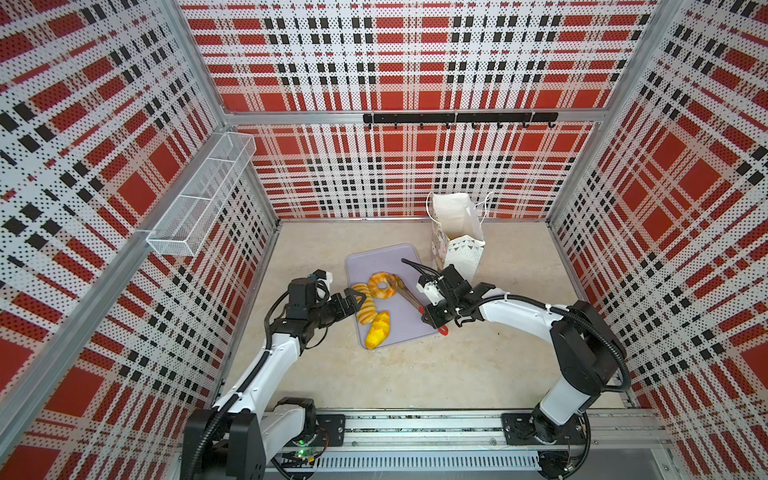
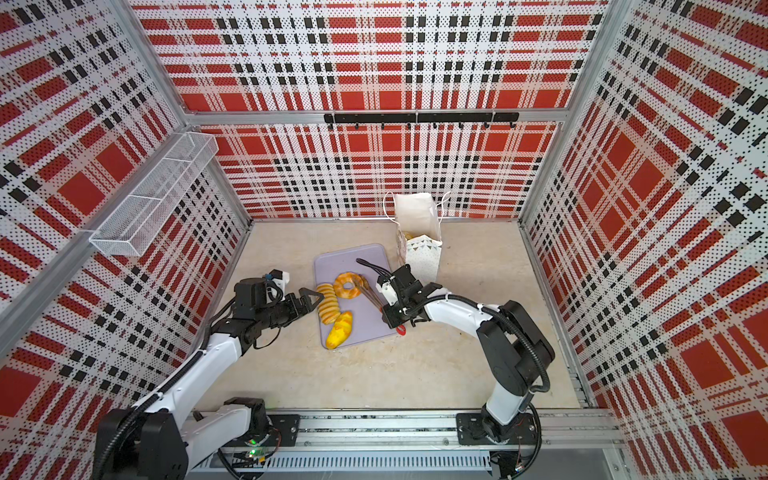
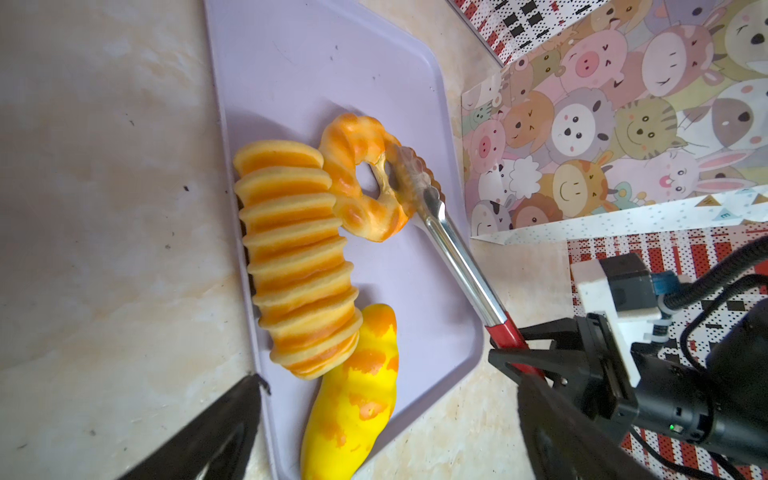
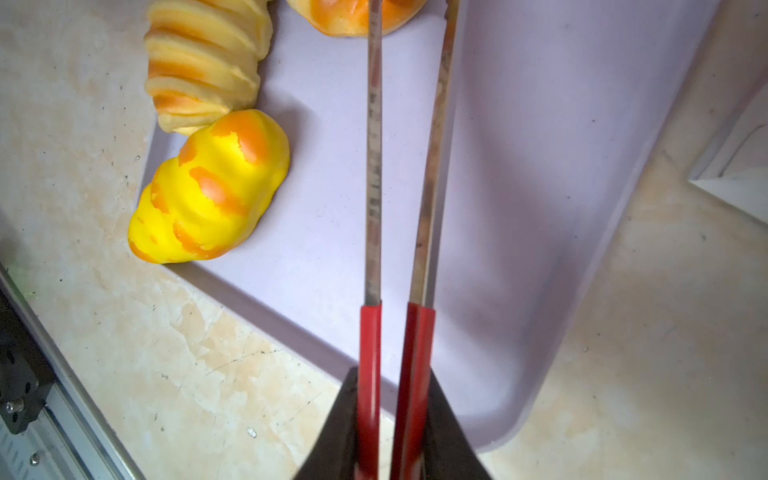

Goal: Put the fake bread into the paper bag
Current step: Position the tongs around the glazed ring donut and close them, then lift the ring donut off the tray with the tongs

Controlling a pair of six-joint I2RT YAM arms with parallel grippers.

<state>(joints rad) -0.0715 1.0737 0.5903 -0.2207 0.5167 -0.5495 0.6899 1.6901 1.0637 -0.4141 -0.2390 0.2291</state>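
Seemingly mid-grasp, the right pincer (image 4: 392,376) squeezes the tongs (image 3: 457,257) onto the ring doughnut (image 3: 353,166), left pincer (image 1: 352,300) spread; next, lift it into the paper bag (image 1: 461,249)

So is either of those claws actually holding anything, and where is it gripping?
The right gripper holds the tongs by their red handles. The left gripper is open and holds nothing.

Only the paper bag (image 3: 623,124) bears lettering: bunting flags reading "W" and "E".
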